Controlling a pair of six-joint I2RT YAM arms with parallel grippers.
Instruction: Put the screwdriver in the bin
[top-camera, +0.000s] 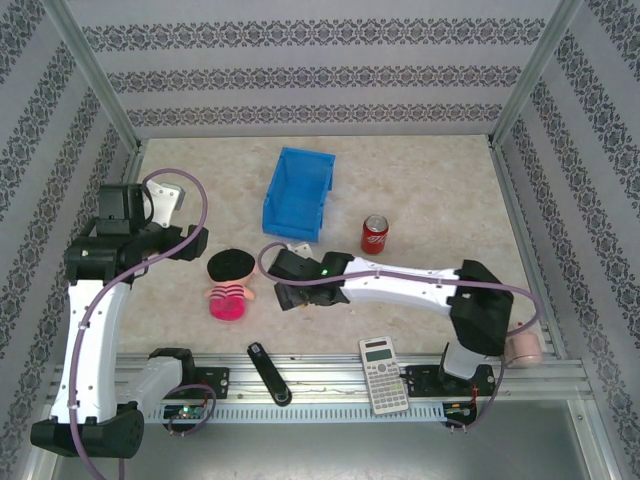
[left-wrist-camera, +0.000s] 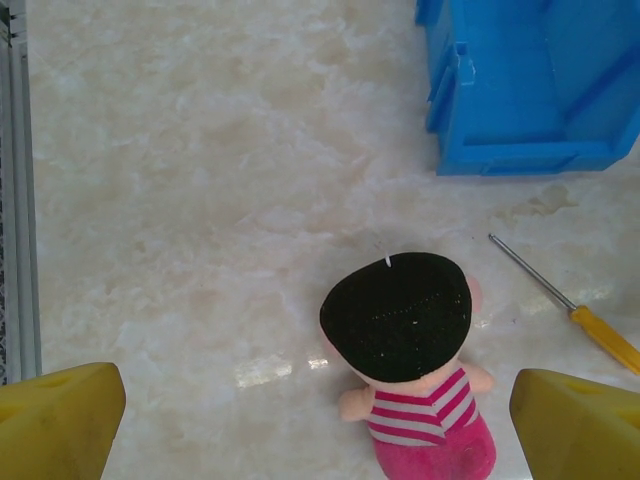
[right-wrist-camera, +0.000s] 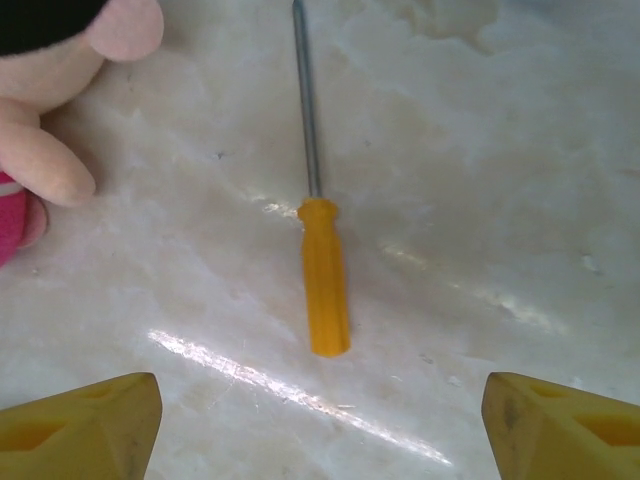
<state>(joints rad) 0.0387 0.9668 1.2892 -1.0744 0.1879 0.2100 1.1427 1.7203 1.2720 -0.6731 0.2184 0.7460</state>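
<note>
The screwdriver (right-wrist-camera: 325, 275) lies flat on the marble tabletop, its orange-yellow handle towards my right gripper (right-wrist-camera: 320, 430) and its thin silver shaft pointing away. The right gripper hangs open just above and short of the handle end, its yellow fingertips (right-wrist-camera: 80, 425) wide apart with nothing between them. In the left wrist view the screwdriver (left-wrist-camera: 590, 325) lies right of the doll, below the blue bin (left-wrist-camera: 530, 90). The bin (top-camera: 300, 195) stands at the table's middle back. My left gripper (left-wrist-camera: 320, 430) is open and empty, held over the doll; from above it (top-camera: 170, 200) sits at the far left.
A plush doll (top-camera: 229, 283) with black hair and a pink striped dress lies left of the right gripper (top-camera: 285, 268). A red soda can (top-camera: 374, 234) stands right of the bin. A black elongated tool (top-camera: 268, 372) and a calculator (top-camera: 384, 375) lie near the front rail.
</note>
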